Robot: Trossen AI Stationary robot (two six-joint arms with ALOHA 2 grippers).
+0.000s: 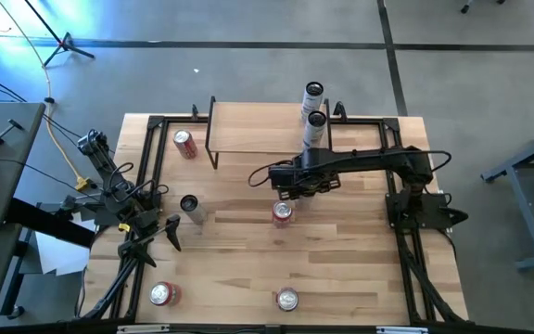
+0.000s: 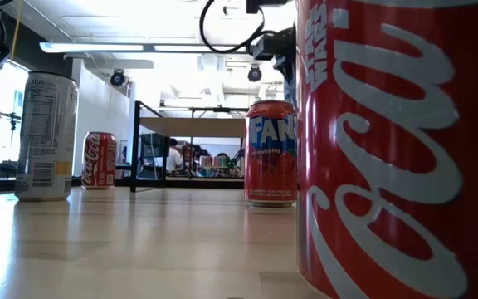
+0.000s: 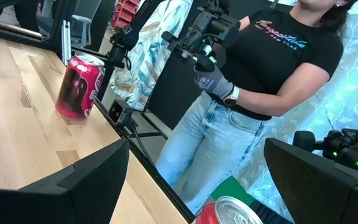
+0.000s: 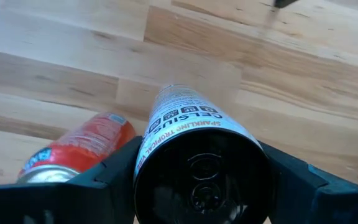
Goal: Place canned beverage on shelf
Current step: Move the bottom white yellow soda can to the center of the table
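Right now: large light-wood plank tabletop [image 1: 341,269], visible grain, with a black metal frame along its edges. The shelf [image 1: 253,130], a low riser with a light wood plank top on thin black metal legs, sits at the far edge of the table, left of centre.

The right arm reaches in from its base on the right side. The right gripper [image 1: 295,184] hangs over mid-table, just in front of the shelf's right end. Its fingers are clamped narrow on a slim white cylindrical Celsius can [image 4: 191,124]. The can's dark top faces the wrist camera and the printed side points toward the wood. The can is off the table and not on the shelf.

The left gripper [image 1: 162,234] is parked at the left side. Its fingers [image 3: 73,186] are spread wide with nothing between them.

Loose cans, all glossy aluminium cylinders:
- red Fanta can [image 1: 283,212], upright on the table just beside the right gripper
- two tall white slim cans [image 1: 315,109] at the shelf's right end; can't tell if they're on it or beside it
- grey slim can [image 1: 190,206] near the left gripper
- red Coca-Cola can [image 1: 185,142] left of the shelf
- two more cans, one red [image 1: 162,294] and one silver-topped [image 1: 287,299], along the near edge

Beyond the table, a person in a black T-shirt, jeans and a grey glove [image 3: 213,81] holds a dark device.
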